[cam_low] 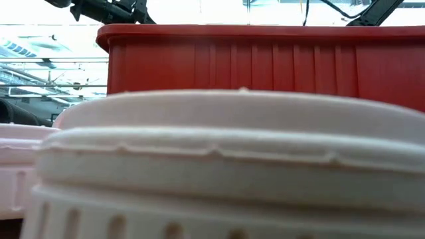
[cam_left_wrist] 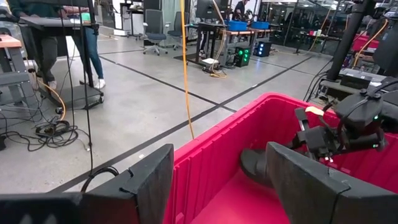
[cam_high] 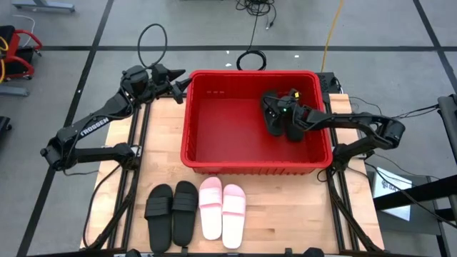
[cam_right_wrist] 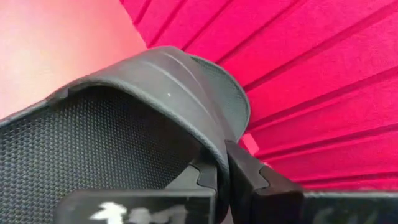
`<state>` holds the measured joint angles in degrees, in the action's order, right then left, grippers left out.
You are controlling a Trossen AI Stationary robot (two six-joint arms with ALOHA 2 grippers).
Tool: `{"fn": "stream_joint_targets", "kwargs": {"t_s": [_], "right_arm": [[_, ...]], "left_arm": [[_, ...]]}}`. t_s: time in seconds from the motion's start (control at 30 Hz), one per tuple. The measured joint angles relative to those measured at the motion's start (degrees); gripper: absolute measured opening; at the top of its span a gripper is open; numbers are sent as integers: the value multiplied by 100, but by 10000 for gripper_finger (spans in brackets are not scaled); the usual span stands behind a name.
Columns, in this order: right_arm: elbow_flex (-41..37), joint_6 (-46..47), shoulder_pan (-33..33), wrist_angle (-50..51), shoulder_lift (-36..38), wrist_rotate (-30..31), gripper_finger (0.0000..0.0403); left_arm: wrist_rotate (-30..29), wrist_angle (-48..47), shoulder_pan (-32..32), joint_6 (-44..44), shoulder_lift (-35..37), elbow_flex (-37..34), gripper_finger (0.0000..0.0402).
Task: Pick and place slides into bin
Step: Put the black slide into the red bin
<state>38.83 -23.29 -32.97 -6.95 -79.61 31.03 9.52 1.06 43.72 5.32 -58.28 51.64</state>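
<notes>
Over the bin's (cam_high: 196,135) upper right corner, the right gripper (cam_high: 284,108) has its jaws clamped on a black slide's strap (cam_right_wrist: 180,87), holding it low beside another black slide (cam_high: 275,123) already inside. Release too early and it could land crooked across that one — or catch the near wall. Four slides — two black (cam_high: 171,214), two pink (cam_high: 222,207) — wait on the bench (cam_high: 285,214) at lower centre; the left gripper (cam_high: 180,80) idles at the bin's upper left, jaws apart.

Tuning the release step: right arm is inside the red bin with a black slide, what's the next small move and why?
Probably open the right tool and let go. The right wrist view shows it clamped on a black slide's strap, and from above it sits well inside the bin over the floor, beside another black slide. Two black and two pink slides wait outside. The left tool waits at the bin's corner.
</notes>
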Motion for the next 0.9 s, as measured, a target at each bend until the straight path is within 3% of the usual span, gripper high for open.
{"fn": "stream_joint_targets", "kwargs": {"t_s": [0.9], "right_arm": [[-2,505,-21,304,-219,44,4]], "left_arm": [[4,-4,-197,7,-2,-2,255]]}}
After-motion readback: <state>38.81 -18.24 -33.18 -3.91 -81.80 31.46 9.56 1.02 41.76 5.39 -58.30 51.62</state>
